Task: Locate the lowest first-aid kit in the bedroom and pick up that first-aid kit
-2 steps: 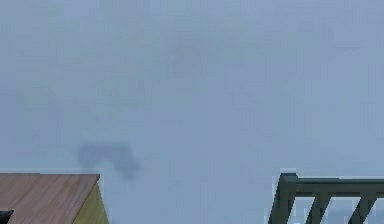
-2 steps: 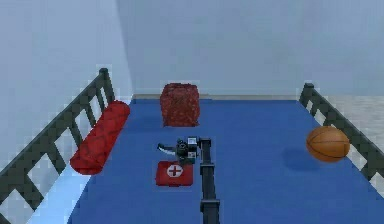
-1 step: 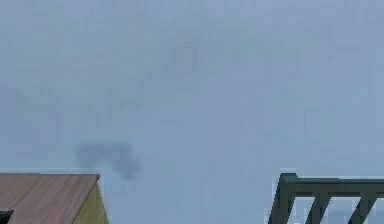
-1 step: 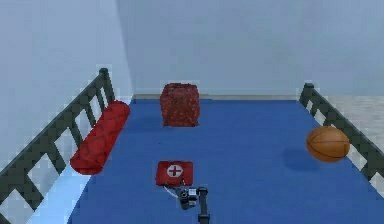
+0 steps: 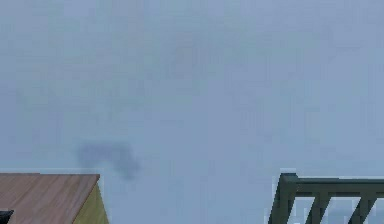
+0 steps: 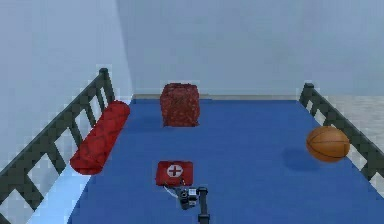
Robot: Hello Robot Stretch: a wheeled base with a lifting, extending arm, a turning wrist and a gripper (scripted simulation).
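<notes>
Fwd view: grey-blue wall (image 5: 200, 80), wood-topped furniture (image 5: 45, 197) bottom-left, dark rail (image 5: 325, 197) bottom-right.

Arm side view: blue bed (image 6: 250, 150), dark rails along its left (image 6: 60, 135) and right (image 6: 340, 120) edges. Red bolster (image 6: 102, 135) lies along the left rail. Red cube cushion (image 6: 180, 105) at mid far edge. Orange ball (image 6: 328, 143) by the right rail.

First-aid kit (image 6: 175, 173): red, flat on the bed near mid near edge, white cross face-up. Looks near-square, so long axis can't be called; sides approx parallel to the bed edges.

End effector (image 6: 188, 197) just near-side of the kit, on the arm (image 6: 204, 208). Can't tell finger state, contact, or whether it holds anything.
</notes>
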